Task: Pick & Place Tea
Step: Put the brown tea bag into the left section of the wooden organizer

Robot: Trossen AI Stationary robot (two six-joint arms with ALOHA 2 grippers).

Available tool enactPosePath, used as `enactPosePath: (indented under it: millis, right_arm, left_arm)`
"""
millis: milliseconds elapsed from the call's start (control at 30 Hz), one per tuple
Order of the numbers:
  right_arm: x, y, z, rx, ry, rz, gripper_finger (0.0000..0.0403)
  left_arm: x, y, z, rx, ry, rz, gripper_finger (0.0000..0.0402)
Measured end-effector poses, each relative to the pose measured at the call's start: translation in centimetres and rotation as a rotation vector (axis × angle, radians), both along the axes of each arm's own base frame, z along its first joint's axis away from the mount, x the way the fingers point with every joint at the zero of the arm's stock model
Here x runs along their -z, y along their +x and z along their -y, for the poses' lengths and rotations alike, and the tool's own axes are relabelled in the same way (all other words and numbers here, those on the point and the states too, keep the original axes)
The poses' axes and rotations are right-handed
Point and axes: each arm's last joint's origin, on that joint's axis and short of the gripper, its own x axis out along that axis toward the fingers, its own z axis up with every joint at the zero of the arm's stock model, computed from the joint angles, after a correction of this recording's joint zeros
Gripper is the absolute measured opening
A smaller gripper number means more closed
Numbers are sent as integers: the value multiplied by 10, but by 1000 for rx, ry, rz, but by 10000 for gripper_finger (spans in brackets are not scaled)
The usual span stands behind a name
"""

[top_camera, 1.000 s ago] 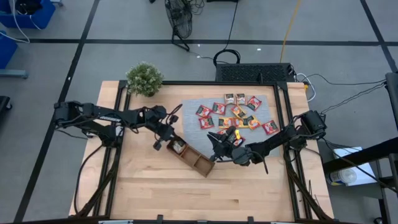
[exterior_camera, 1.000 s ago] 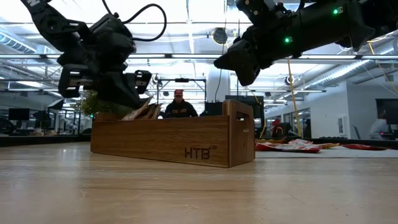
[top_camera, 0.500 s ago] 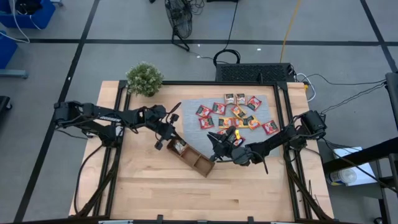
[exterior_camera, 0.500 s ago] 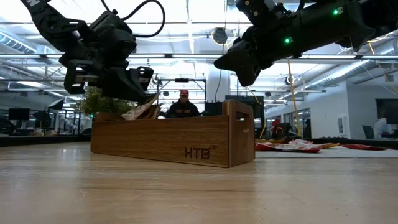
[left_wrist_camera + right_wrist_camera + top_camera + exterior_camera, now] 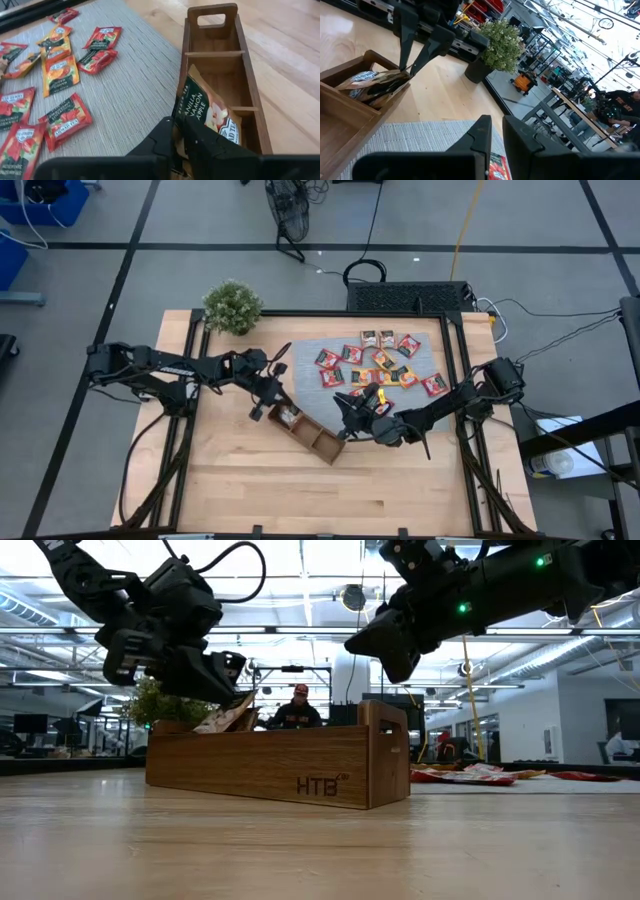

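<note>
Hovering over the end compartment of the wooden tray (image 5: 308, 432), the left gripper (image 5: 177, 139) opens slightly at the top edge of a dark green tea sachet (image 5: 207, 111) standing inside, light, thin, slippery foil best gripped by its crimped edge, while the right gripper (image 5: 495, 131) waits shut beside the tray's other end.

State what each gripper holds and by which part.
Left gripper: nothing firmly, fingers slightly parted at the dark green sachet's corner. Right gripper: nothing.

Robotics lab: open hall, ceiling trusses (image 5: 300, 630), workbenches (image 5: 580, 112), cabled floor (image 5: 420, 225)
</note>
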Motion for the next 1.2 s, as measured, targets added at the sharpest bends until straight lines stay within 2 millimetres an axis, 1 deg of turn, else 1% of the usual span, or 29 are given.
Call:
enactPosePath:
  millis: [200,300,400,467,533,600,667,700,767,833,900,1033,1067,1200]
  right_arm:
    - [0,0,0,0,0,0,34]
    - [0,0,0,0,0,0,34]
    - [0,0,0,1,0,0,34]
    - [0,0,0,1,-1,-4,34]
    - [1,0,0,1,-3,-10,34]
    - [2,0,0,2,-7,-18,34]
    - [2,0,0,2,-10,-28,34]
    - [3,0,0,3,-12,-31,34]
    - [4,-1,0,3,-17,-46,34]
    - [5,-1,1,3,-22,-59,34]
    - [5,-1,1,5,-24,-62,34]
    - [5,-1,1,4,-24,-63,33]
    - [5,-1,1,3,-23,-62,33]
    - [5,-1,0,3,-23,-62,32]
  left_arm:
    - [0,0,0,-7,-10,-4,114]
    - [0,0,0,8,13,6,143]
    - [-1,0,0,20,33,15,165]
    - [-5,-1,0,10,22,25,176]
    - [-14,-2,1,-36,-38,37,184]
    - [-31,0,2,-153,-95,19,189]
    - [-50,0,7,-263,-30,-52,190]
    - [-57,-1,12,-288,37,-120,188]
    - [-65,-2,26,-287,154,-263,177]
    - [-69,0,41,-220,226,-371,154]
    - [-72,4,57,-114,276,-415,121]
    - [-63,11,83,102,396,-466,26]
    - [-60,13,85,114,408,-470,14]
    - [-50,24,90,110,459,-470,8]
